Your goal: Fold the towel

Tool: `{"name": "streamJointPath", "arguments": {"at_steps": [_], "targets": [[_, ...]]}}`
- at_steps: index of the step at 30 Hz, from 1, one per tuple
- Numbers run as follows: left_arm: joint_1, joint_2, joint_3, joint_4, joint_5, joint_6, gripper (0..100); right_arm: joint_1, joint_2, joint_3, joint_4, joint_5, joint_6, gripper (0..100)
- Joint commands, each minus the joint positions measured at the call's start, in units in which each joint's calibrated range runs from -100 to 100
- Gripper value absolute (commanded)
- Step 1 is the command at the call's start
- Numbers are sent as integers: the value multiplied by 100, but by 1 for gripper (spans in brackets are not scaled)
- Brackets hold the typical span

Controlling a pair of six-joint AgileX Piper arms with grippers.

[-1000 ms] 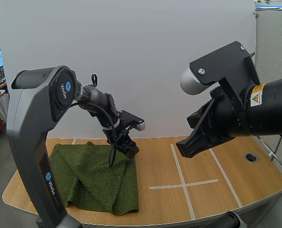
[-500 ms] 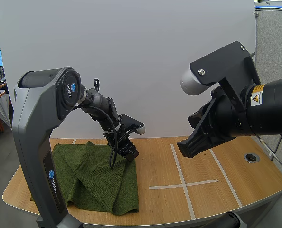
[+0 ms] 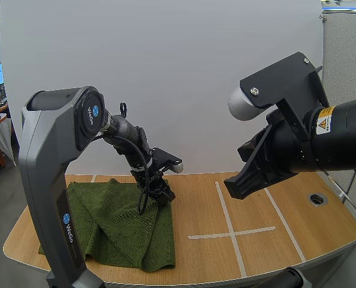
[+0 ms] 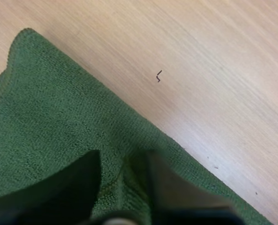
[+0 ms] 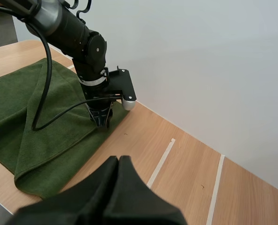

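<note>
Left gripper (image 3: 160,196) is down at the far right corner of the towel (image 3: 118,228), arm reaching from the left base and angled steeply down. In the left wrist view the gripper (image 4: 123,157) has its two fingers (image 4: 69,187) apart with a narrow gap, tips at the cloth just inside its edge. A small pucker of green fabric sits in the gap, but nothing is lifted and the towel (image 4: 50,117) lies flat there, so it reads as partly open with no real hold. Bare wood of the table (image 4: 214,70) starts just past that edge. Right wrist view shows the same gripper (image 5: 103,121) pointing straight down, tips touching the towel (image 5: 36,126) at its corner nearest the wall. Right gripper (image 5: 119,159) has its fingers pressed together as one dark wedge, closed on nothing. In the high view it (image 3: 237,185) hangs in the air above the table's middle, well apart from the towel, over the white tape cross (image 3: 231,233). The towel is dark green and sits on the left part of the table (image 3: 298,234). It is already doubled over, with a diagonal flap across the top, a rounded fold along the near right edge, and one layer sticking out toward the left arm's base. A round hole (image 3: 317,198) sits in the tabletop at the far right, well clear of everything.
</note>
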Motion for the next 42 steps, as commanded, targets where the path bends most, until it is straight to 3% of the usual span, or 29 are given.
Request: {"name": "streamJointPath", "arguments": {"at_steps": [1,5,11,19,26,31,42], "targets": [[-4,-5,-11,3,41,-4,21,-15,-58,12,-38,0,-33,0],[-4,-5,-11,14,147,-17,1,-15,-58,12,-38,0,-33,0],[-4,-44,-11,92,483,-48,0,-15,-58,12,-38,0,-33,0],[39,-491,-11,795,733,-576,0,-15,-58,12,-38,0,-33,0],[317,-889,10,783,1489,-576,0,-15,-58,12,-38,0,-33,0],[586,-1231,237,783,1559,-440,0,-15,-58,12,-38,0,-33,0],[1010,-2354,457,749,1856,-123,0,-15,-58,12,115,0,-33,0]]}}
